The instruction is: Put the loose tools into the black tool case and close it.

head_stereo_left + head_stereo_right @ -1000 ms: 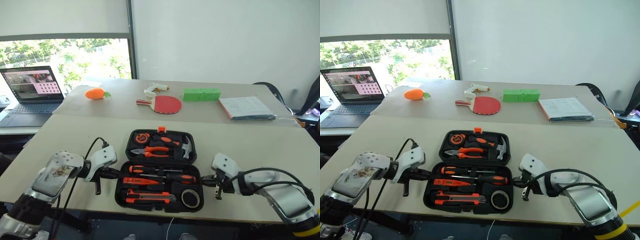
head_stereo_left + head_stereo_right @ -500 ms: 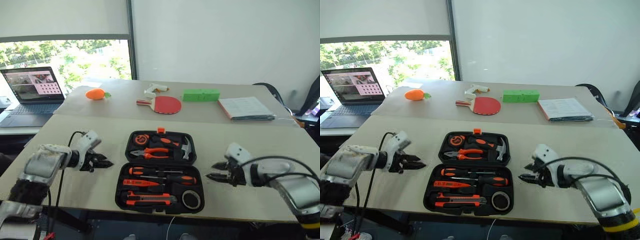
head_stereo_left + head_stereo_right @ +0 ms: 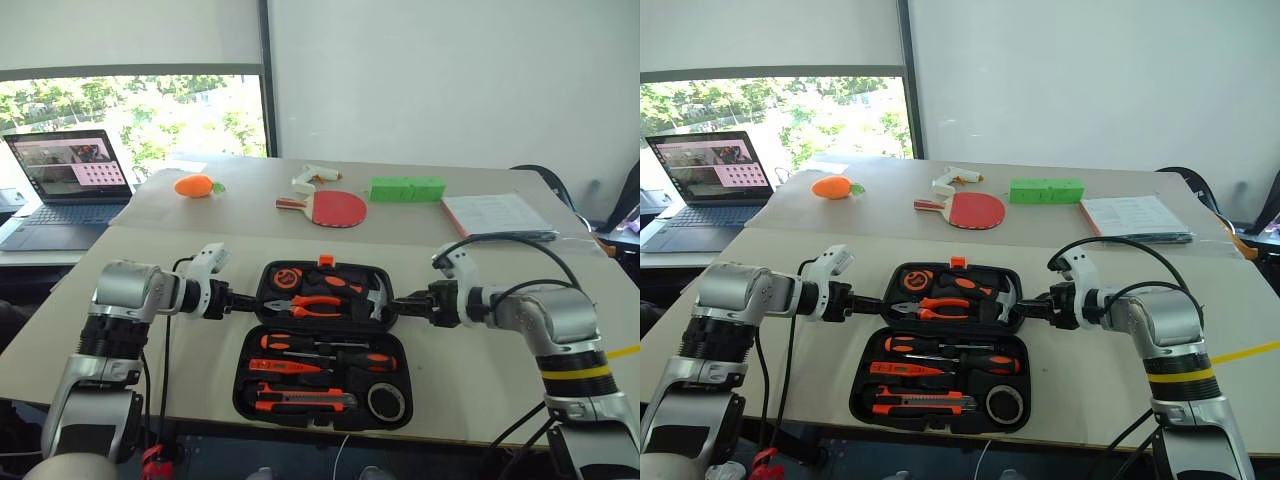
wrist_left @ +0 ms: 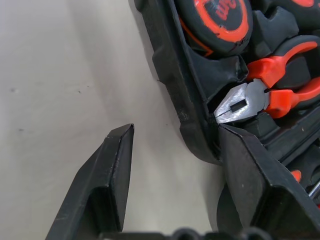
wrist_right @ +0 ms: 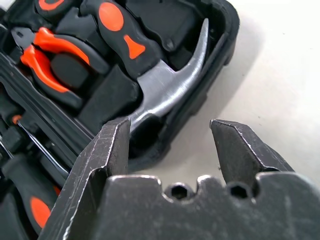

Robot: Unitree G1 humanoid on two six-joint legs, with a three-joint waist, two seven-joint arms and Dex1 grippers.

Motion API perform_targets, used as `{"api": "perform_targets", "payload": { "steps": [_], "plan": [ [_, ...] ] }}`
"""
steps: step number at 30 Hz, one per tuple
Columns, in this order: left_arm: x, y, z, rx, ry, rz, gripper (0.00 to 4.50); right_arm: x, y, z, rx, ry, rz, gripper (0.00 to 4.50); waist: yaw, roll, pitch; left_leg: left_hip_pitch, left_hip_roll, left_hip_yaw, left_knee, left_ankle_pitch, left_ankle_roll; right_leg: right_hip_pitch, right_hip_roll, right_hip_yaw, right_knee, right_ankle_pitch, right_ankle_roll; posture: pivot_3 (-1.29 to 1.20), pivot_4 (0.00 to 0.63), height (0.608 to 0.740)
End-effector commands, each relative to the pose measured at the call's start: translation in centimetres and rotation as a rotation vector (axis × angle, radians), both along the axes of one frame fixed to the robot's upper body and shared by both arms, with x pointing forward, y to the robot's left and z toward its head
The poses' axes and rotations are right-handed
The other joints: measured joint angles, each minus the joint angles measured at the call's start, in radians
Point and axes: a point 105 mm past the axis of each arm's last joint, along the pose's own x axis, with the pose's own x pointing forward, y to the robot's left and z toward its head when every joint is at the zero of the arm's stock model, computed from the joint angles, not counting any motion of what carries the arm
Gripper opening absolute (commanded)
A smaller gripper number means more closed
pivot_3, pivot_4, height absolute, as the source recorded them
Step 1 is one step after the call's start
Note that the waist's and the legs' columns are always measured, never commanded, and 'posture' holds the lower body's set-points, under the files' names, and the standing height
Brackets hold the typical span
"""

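Observation:
The black tool case (image 3: 238,395) lies open on the near table. Its near half holds two black-and-orange screwdrivers (image 3: 335,351), a slim red-orange screwdriver (image 3: 280,366), a utility knife (image 3: 300,400) and a tape roll (image 3: 385,400). Pliers (image 3: 305,303), a hammer (image 3: 372,295) and a tape measure (image 3: 287,277) sit in the far half. My left gripper (image 3: 245,298) is open at the far half's left side, its jaws straddling the case wall (image 4: 170,75). My right gripper (image 3: 395,300) is open at the right side, straddling the rim (image 5: 220,45) by the hammer (image 5: 165,85).
A second table behind carries an orange toy (image 3: 193,185), a white glue gun (image 3: 312,178), a red paddle (image 3: 330,208), a green block (image 3: 406,188) and papers (image 3: 497,215); a laptop stands on a separate surface at the left. Bare tabletop lies on both sides of the case.
Both grippers went from shut to open. They rolled and moved forward and up, from beside the case's near half to the sides of its far half.

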Motion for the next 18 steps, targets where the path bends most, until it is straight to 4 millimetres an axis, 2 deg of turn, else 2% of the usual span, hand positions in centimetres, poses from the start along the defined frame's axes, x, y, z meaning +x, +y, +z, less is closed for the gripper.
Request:
{"api": "perform_targets", "payload": {
  "steps": [1,6,8,9,11,14,15,18],
  "plan": [
    [0.4,0.0,2.2,-0.016,-0.055,-0.002,2.82,-0.1,0.2,0.9,0.019,-0.013,-0.002,3.01,-0.001,0.0,0.0,0.0,0.0,0.0,0.0,0.0,0.0,0.0,0.0,0.0,0.0,0.0,0.0,0.0,0.15,0.738],
    [0.6,-0.2,1.8,0.0,-0.049,-0.011,2.82,0.1,0.5,0.7,0.036,0.001,-0.012,3.01,-0.001,0.0,0.0,0.0,0.0,0.0,0.0,0.0,0.0,0.0,0.0,0.0,0.0,0.0,0.0,0.0,0.15,0.738],
    [0.7,-0.3,1.5,0.01,-0.051,-0.016,2.29,0.4,0.5,0.7,0.038,0.005,-0.026,3.07,-0.002,0.0,0.0,0.0,0.0,0.0,0.0,0.0,0.0,0.0,0.0,0.0,0.0,0.0,0.0,0.0,0.15,0.738],
    [0.7,-0.4,1.5,0.01,-0.052,-0.017,2.16,0.5,0.5,0.7,0.038,0.007,-0.033,3.07,-0.003,0.0,0.0,0.0,0.0,0.0,0.0,0.0,0.0,0.0,0.0,0.0,0.0,0.0,0.0,0.0,0.15,0.738],
    [0.6,-0.5,1.4,0.01,-0.05,-0.026,1.38,0.6,0.5,0.6,0.037,0.011,-0.04,3.07,-0.003,0.0,0.0,0.0,0.0,0.0,0.0,0.0,0.0,0.0,0.0,0.0,0.0,0.0,0.0,0.0,0.15,0.738],
    [0.5,-0.7,1.3,0.009,-0.047,-0.036,0.15,0.7,0.4,0.5,0.032,0.018,-0.045,2.25,-0.003,0.0,0.0,0.0,0.0,0.0,0.0,0.0,0.0,0.0,0.0,0.0,0.0,0.0,0.0,0.0,0.15,0.738],
    [0.5,-0.7,1.3,0.006,-0.045,-0.037,0.0,0.7,0.3,0.5,0.03,0.018,-0.046,1.94,-0.003,0.0,0.0,0.0,0.0,0.0,0.0,0.0,0.0,0.0,0.0,0.0,0.0,0.0,0.0,0.0,0.15,0.738],
    [0.3,-0.8,1.2,0.001,-0.039,-0.042,0.0,0.7,0.3,0.4,0.029,0.02,-0.043,0.97,-0.003,0.0,0.0,0.0,0.0,0.0,0.0,0.0,0.0,0.0,0.0,0.0,0.0,0.0,0.0,0.0,0.15,0.738]
  ]
}}
